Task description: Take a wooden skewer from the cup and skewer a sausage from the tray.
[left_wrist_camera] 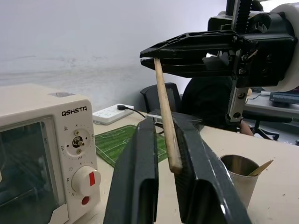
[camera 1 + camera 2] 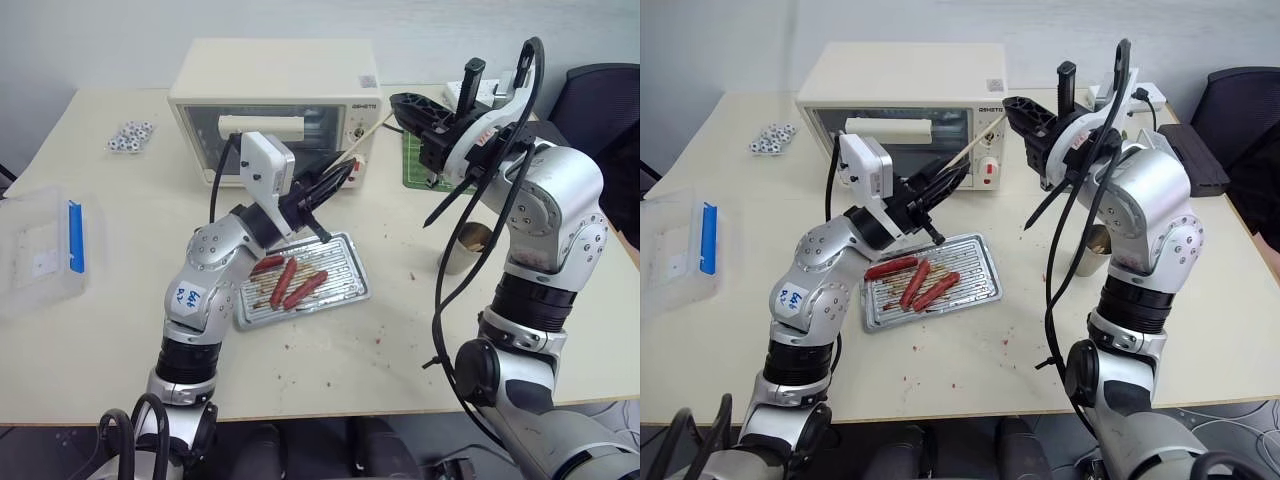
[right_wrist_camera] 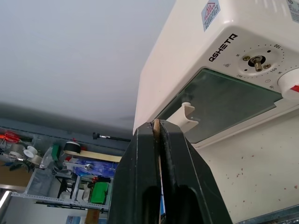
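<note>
Nearest us on the worktop (image 2: 400,350) lies the tray (image 2: 345,245) with three sausages; the sausage (image 2: 305,289) we want lies untouched among them. Above the tray's far edge, our left pincer (image 1: 164,140) has closed almost fully around the lower end of the skewer (image 1: 164,121), the stick sitting between its two fingers. Our right pincer (image 2: 402,108) is clamped tight on the skewer's upper end, so both hold the same stick, which slants in mid-air in front of the oven (image 2: 275,100). The cup (image 2: 465,250) stands further right, behind our right arm, with another stick in it.

What worries us is the handover. If the right pincer lets go before the left grip is firm, the thin stick may slip or swing and drop. If either arm pulls while both are clamped, we judge the skewer could bend or snap. The left grip also sits close to the stick's end, so most of the stick should be left to drive into a sausage.

Our left forearm reaches up and across from the near side, pincer tilted slightly upward toward the right. Our right arm is raised, wrist rolled over, pincer aimed leftward.
</note>
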